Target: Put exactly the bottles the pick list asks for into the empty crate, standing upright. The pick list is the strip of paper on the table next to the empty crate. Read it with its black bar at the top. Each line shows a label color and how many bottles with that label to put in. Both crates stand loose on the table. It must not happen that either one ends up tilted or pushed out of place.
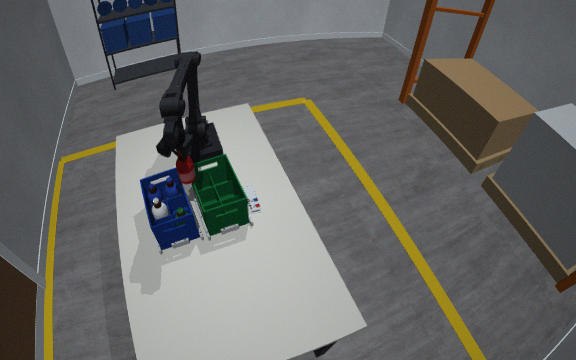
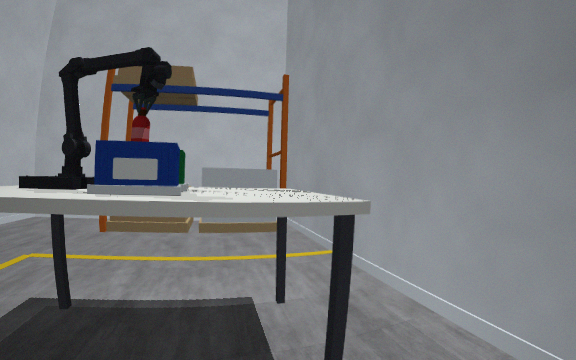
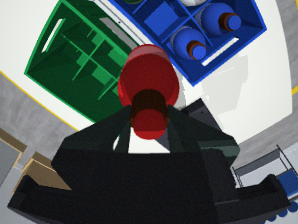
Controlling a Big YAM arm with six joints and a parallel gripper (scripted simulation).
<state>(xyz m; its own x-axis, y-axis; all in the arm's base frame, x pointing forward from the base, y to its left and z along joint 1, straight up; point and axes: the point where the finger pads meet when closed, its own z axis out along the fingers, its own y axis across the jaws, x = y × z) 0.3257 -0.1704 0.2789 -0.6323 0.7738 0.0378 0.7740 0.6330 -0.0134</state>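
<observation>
The gripper (image 1: 182,153) pinches the neck of the red bottle (image 1: 185,170), fingers clamped just under its cap, so the bottle hangs upright and can be lowered straight into a cell. Taking the green crate (image 1: 236,185) as landmark: the bottle is lifted above the seam where that crate meets the blue crate (image 1: 168,235), near the green crate's end closest to the arm's base. 4 bottles remain in the blue crate. The pick list (image 1: 253,199) lies just beside the green crate's far side; its lines are too small to read.
</observation>
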